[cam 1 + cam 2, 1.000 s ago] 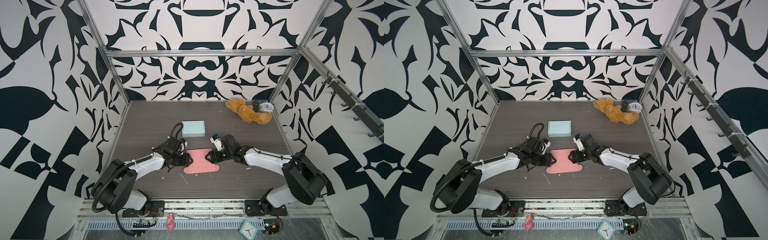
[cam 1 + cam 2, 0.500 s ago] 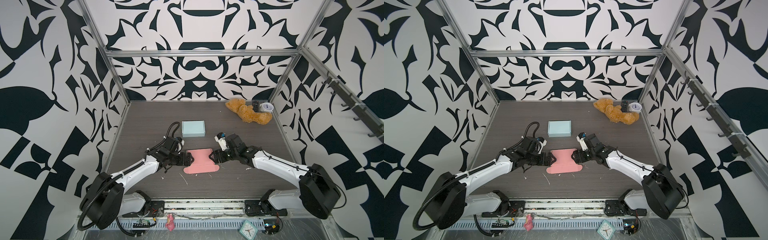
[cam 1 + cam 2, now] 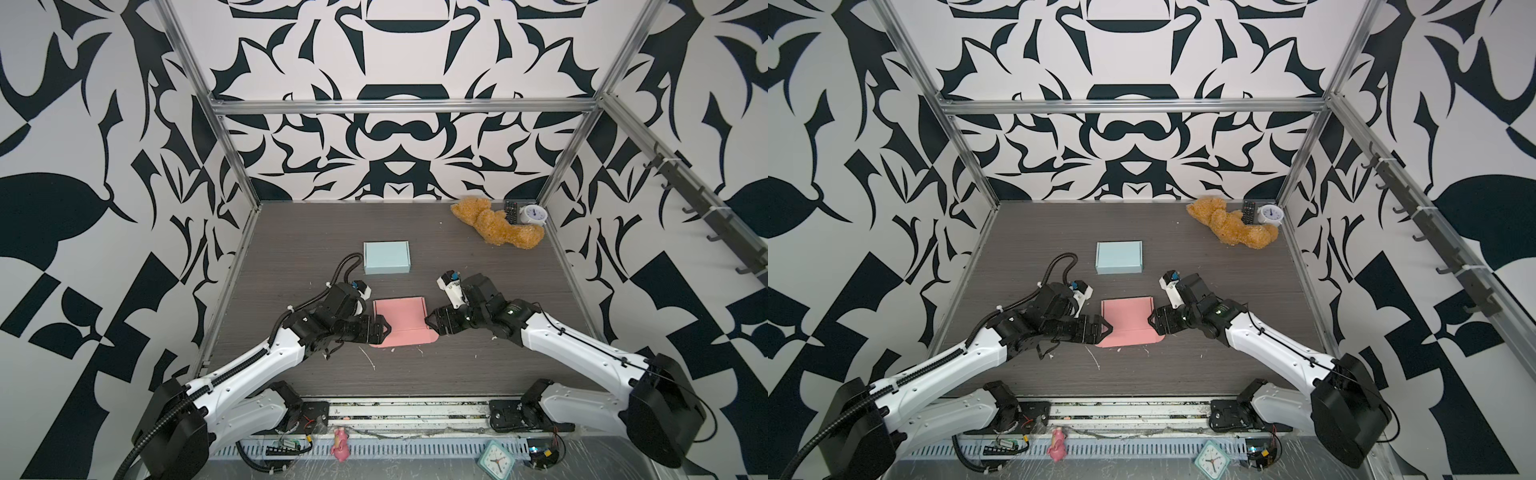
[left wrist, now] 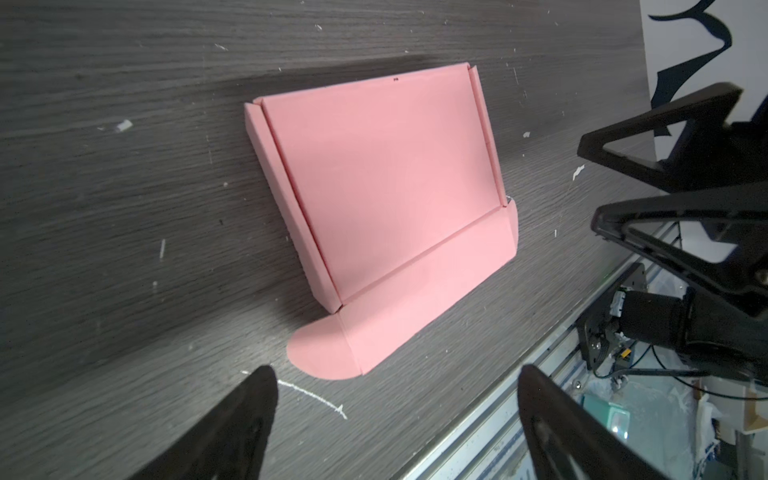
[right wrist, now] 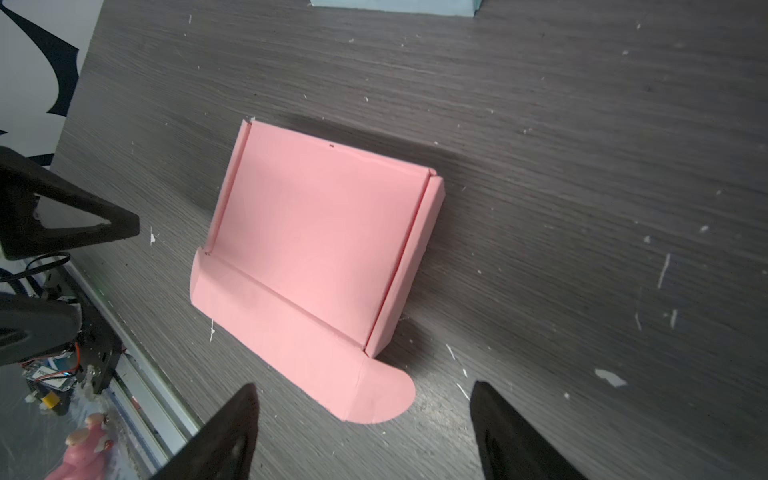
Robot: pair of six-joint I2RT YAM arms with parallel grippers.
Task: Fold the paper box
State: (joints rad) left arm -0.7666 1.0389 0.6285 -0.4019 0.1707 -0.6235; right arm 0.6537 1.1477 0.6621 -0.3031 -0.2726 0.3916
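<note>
Pink paper box (image 3: 400,320) lies toward the front edge of the table (image 3: 478,370), midway along, one flap flat. Left gripper (image 3: 385,330) and right gripper (image 3: 429,325) sit just beside its opposite sides, jaws spread wide, gripping nothing

The paper box (image 3: 400,316) lies on the bench (image 3: 478,274), near the middle, with its loose flap (image 3: 405,337) on the near side. The left gripper (image 3: 385,329) is just beside its left edge and the right gripper (image 3: 429,325) just beside its right edge. A second box (image 3: 386,257) lies behind it. In the far right corner a teddy bear (image 3: 496,226) lies in front of a remote (image 3: 511,211) and a clock (image 3: 534,216).
</note>
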